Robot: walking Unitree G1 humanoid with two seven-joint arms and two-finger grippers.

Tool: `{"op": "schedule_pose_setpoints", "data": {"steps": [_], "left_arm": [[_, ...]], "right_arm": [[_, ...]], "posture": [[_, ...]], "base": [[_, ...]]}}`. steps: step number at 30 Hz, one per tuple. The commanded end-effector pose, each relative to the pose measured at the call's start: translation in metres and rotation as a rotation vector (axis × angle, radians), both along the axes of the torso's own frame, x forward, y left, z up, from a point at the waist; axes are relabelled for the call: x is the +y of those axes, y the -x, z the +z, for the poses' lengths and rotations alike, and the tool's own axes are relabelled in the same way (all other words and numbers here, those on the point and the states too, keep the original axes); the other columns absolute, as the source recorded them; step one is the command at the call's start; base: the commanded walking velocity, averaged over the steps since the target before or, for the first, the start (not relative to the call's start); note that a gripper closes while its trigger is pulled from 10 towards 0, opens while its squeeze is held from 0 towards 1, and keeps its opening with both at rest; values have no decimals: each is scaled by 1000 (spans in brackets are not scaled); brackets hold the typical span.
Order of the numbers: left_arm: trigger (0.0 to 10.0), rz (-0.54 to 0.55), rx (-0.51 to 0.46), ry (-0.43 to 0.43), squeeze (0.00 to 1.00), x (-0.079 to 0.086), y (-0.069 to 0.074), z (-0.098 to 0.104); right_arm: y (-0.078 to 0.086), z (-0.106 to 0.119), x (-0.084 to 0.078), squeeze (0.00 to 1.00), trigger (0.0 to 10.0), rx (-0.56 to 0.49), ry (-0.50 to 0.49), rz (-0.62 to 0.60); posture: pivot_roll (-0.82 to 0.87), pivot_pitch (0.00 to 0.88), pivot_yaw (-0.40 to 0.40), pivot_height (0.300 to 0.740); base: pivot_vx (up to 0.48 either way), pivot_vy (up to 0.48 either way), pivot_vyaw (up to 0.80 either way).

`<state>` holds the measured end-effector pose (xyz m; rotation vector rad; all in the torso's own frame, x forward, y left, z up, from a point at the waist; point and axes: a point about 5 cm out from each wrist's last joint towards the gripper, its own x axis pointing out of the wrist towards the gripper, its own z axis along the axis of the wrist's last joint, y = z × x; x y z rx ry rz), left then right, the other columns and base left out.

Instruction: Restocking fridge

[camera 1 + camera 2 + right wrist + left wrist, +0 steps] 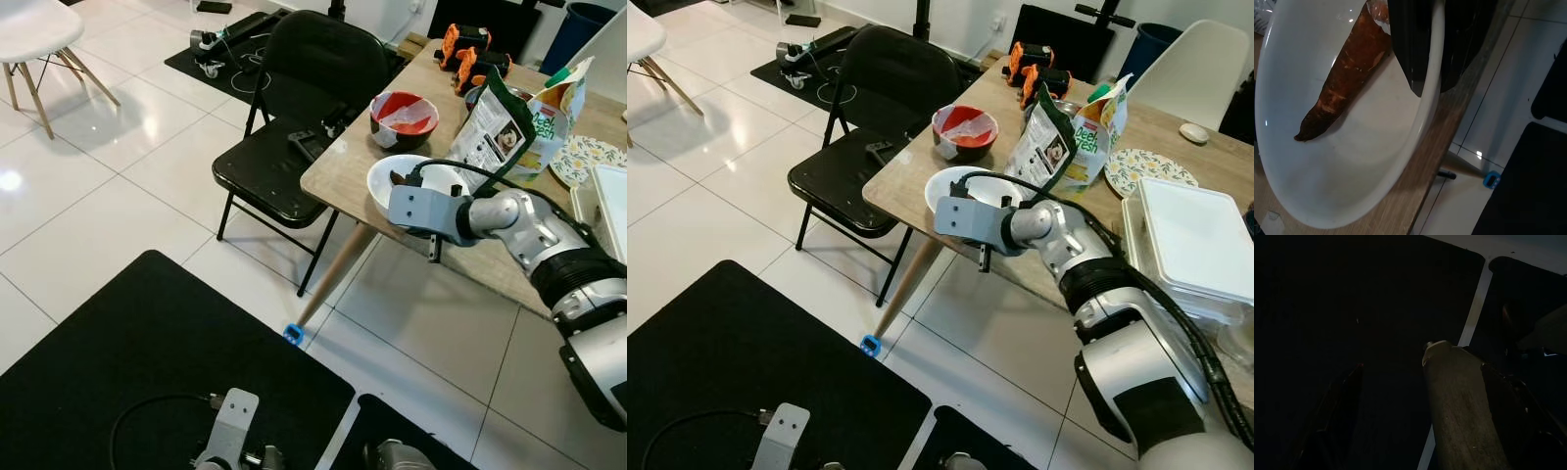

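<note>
The right gripper [1425, 73] straddles the rim of the white bowl [1352, 161], one finger inside and one outside, clenched on that rim. The bowl sits at the table's [343, 176] near edge, close to the corner by the black folding chair [294, 127]. A brown tapered root [1347, 83] lies inside it. The left gripper [1396, 421] hangs idle over a black mat [127, 362], fingers apart.
</note>
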<state>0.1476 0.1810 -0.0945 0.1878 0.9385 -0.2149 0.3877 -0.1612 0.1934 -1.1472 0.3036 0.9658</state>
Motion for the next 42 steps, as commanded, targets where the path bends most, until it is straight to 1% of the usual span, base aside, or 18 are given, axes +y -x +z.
{"op": "schedule_pose_setpoints", "data": {"steps": [1, 3, 6, 8, 9, 10, 15, 18, 24, 26, 27, 28, 30, 31, 33, 35, 39, 42], "left_arm": [[10000, -10, 201, 13, 0, -4, 48, -18], [10000, -12, 199, 13, 0, -4, 47, -18], [10000, -12, 198, 13, 0, -4, 47, -18], [10000, -16, 197, 12, 0, -4, 46, -18], [10000, -16, 197, 12, 0, -4, 46, -18], [10000, -20, 196, 11, 0, -5, 44, -17], [10000, -22, 195, 11, 0, -5, 43, -17], [10000, -29, 192, 9, 0, -5, 41, -17], [10000, -35, 189, 6, 0, -5, 39, -16], [10000, -38, 186, 3, 0, -5, 37, -16], [10000, -38, 186, 3, 0, -5, 37, -16], [10000, -40, 184, 2, 0, -5, 37, -15], [10000, -40, 184, 2, 0, -5, 37, -15], [10000, -42, 181, -1, 0, -5, 35, -15], [10000, -45, 179, -2, 0, -5, 33, -15], [10000, -46, 179, -2, 0, -5, 33, -15], [10000, -54, 174, -6, 0, -5, 30, -14], [10000, -56, 171, -9, 0, -5, 29, -14]], "right_arm": [[8, -10, -3, 0, 0, 64, 35, 61], [12, -8, -1, 0, 0, 73, 33, 124], [15, -7, 1, 0, 0, 75, 27, 153], [23, -5, 8, 0, 0, 72, -9, 248], [23, -5, 8, 0, 0, 72, -9, 248], [36, -4, 16, 0, 0, 71, -38, 352], [42, -4, 19, 0, 0, 69, -51, 401], [50, -1, 22, 0, 0, 66, -73, 442], [54, 3, 22, 0, 0, 43, -80, 451], [62, 3, 27, 0, 0, 11, -77, 481], [62, 3, 27, 0, 0, 11, -77, 481], [68, 3, 34, 0, 0, -13, -99, 510], [68, 3, 34, 0, 0, -13, -99, 510], [81, 2, 53, 0, 0, -44, -154, 587], [92, -2, 63, 0, 0, -44, -165, 643], [96, -4, 66, 0, 0, -42, -162, 660], [114, -16, 79, 0, 0, -35, -150, 750], [121, -28, 81, 0, 0, -43, -98, 778]], "posture": [[-23, 166, -99, 740], [-24, 164, -98, 740], [-28, 161, -97, 740], [-31, 156, -96, 740], [-31, 156, -96, 740], [-33, 153, -94, 740], [-33, 151, -93, 740], [-35, 146, -86, 740], [-35, 141, -84, 740], [-38, 134, -83, 740], [-38, 134, -83, 740], [-38, 133, -84, 740], [-38, 133, -84, 740], [-38, 125, -81, 740], [-38, 121, -80, 740], [-38, 119, -80, 740], [-38, 107, -82, 740], [-37, 104, -83, 740]], "base": [[0, 0, 0], [0, 0, 0], [0, 0, 0], [0, 0, 0], [0, 0, 0], [0, 0, 0], [0, 0, 0], [0, 0, 0], [0, 0, 0], [0, 0, 0], [0, 0, 0], [0, 0, 0], [0, 0, 0], [0, 0, 0], [0, 0, 0], [0, 0, 0], [0, 0, 0], [0, 0, 0]]}}
